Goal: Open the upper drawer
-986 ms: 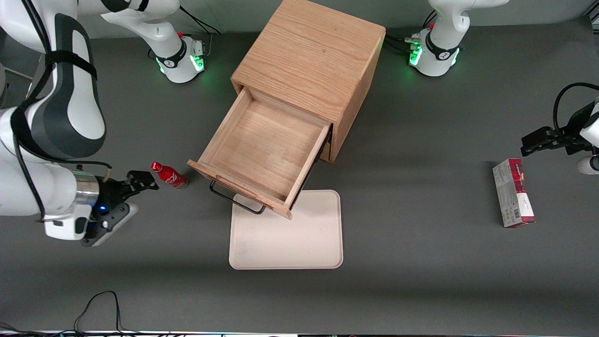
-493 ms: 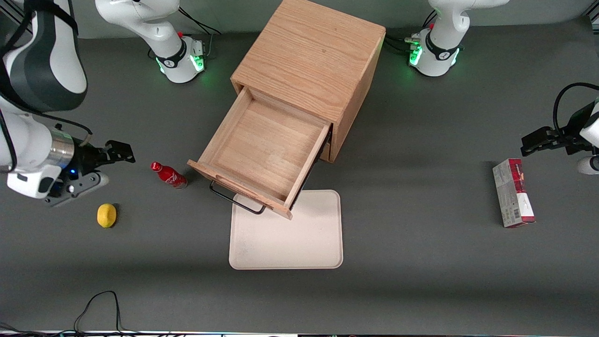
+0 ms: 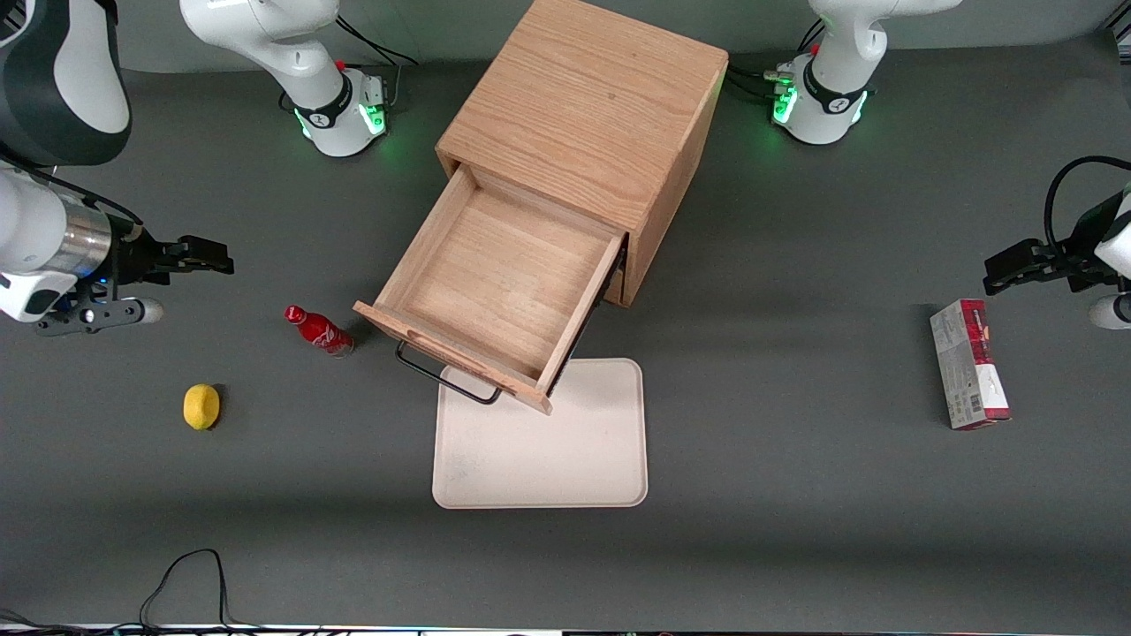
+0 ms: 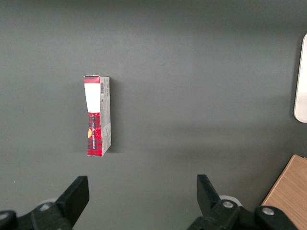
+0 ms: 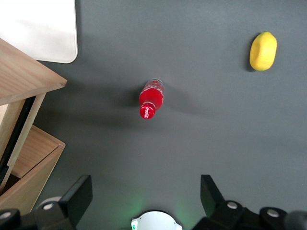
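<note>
In the front view, the upper drawer (image 3: 499, 291) stands pulled far out of the wooden cabinet (image 3: 588, 115), its plain wooden tray open to view and its black bar handle (image 3: 446, 375) hanging over the edge of a cream tray (image 3: 565, 450) that lies flat on the grey table (image 3: 795, 495). The gripper (image 3: 208, 256) hovers above the table toward the working arm's end, well apart from the drawer, holding nothing. A red bottle (image 3: 318, 329) stands between the gripper and the drawer front, and a lemon (image 3: 201, 406) lies nearer the camera. A red and white box (image 3: 968, 375) lies toward the parked arm's end.

In the right wrist view, the gripper's fingers (image 5: 79, 194) are spread wide with bare table between them; the bottle (image 5: 151, 99), the lemon (image 5: 263, 51) and the drawer (image 5: 24, 76) show.

In the left wrist view, the box (image 4: 98, 115) lies on the table.
</note>
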You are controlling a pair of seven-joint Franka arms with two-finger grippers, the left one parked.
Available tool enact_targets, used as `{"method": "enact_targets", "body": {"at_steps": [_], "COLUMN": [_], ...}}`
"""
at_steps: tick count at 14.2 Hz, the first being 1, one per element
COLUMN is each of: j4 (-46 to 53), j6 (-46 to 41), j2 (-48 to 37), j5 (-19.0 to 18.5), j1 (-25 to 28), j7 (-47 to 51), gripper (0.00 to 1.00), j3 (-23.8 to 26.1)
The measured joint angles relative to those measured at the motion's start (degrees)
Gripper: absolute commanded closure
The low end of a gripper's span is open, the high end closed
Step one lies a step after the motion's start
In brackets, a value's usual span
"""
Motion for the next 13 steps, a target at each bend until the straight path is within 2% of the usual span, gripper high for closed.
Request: {"method": "enact_targets", "body": {"at_steps": [5,9,13], "j4": [-1.2,-11.7,-14.9], "j6": [0.7,5.3,5.5], "j2": [-3.6,-12.7,-17.4], "j5": [0.0,0.0,0.0], "j1": [0.8,1.3,-2.3], "j7": [0.2,1.0,1.2], "gripper": [0.0,0.0,0.0], "j3": [-0.3,-0.2,3.0]}}
